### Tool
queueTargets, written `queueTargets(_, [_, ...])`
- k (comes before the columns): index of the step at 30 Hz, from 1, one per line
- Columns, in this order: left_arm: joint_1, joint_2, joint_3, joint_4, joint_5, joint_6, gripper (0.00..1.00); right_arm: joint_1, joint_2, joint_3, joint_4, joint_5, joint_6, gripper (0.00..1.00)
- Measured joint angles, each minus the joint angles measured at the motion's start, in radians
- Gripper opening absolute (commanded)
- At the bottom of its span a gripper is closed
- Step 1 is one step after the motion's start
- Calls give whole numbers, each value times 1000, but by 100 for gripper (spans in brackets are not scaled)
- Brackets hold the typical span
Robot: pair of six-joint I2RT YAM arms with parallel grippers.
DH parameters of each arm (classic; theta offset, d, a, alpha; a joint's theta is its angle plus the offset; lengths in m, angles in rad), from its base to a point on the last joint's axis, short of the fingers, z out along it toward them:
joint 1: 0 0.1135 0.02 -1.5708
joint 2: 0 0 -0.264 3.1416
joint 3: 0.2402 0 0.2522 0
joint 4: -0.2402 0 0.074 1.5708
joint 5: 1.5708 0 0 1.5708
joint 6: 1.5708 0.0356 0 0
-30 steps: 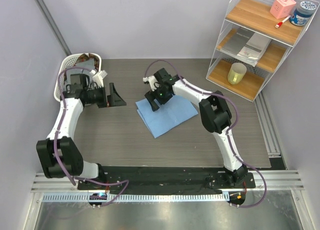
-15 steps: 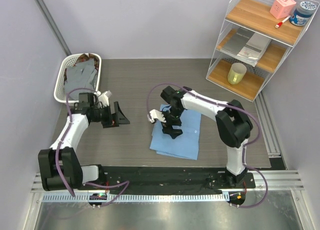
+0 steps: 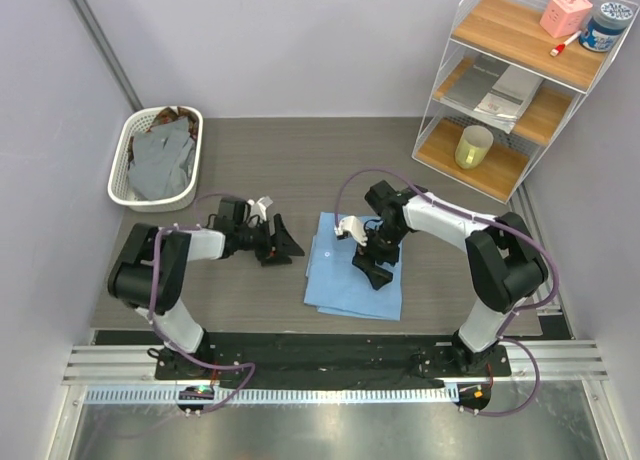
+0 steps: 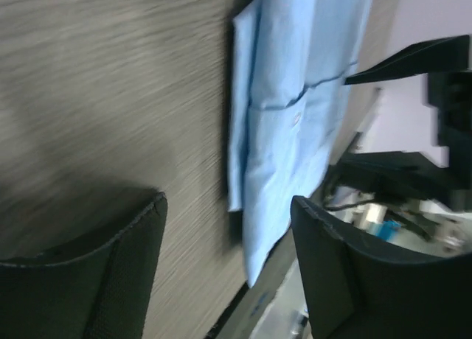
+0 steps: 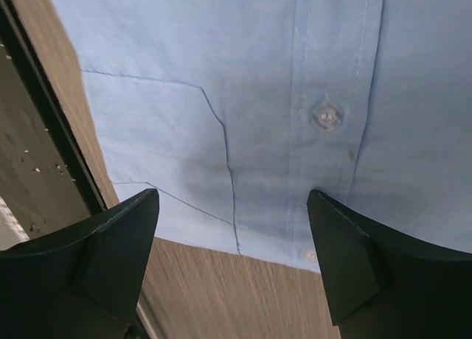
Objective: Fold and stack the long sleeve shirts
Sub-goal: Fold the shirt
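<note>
A folded light blue long sleeve shirt (image 3: 345, 280) lies flat on the table near its front edge, with its button placket (image 5: 325, 116) facing up. My right gripper (image 3: 373, 268) hovers over the shirt's right half, open, with nothing between its fingers (image 5: 103, 265). My left gripper (image 3: 290, 246) sits low over the table just left of the shirt, open and empty, pointing at the shirt's edge (image 4: 243, 133). Grey (image 3: 160, 160) and brown (image 3: 172, 114) shirts are heaped in the white basket (image 3: 122, 150).
The basket stands at the back left corner. A wire and wood shelf (image 3: 510, 90) holding a cup, papers and small items stands at the back right. A black rail (image 3: 330, 350) runs along the table's near edge, close to the shirt.
The blue shirt has shifted toward the near edge and turned, with the right gripper over it. The left arm swung from the basket down to the table beside the shirt, its jaws narrowing somewhat.
</note>
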Motion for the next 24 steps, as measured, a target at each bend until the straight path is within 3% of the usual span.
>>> queueTargets(5, [-28, 165, 48, 202, 72, -108, 61, -16, 30, -32, 49, 43, 70, 87])
queueTargets(12, [-46, 292, 111, 329, 135, -182, 56, -29, 37, -23, 59, 46, 89, 87])
queueTargets(24, [-70, 314, 74, 422, 160, -235, 54, -40, 63, 7, 59, 47, 90, 88])
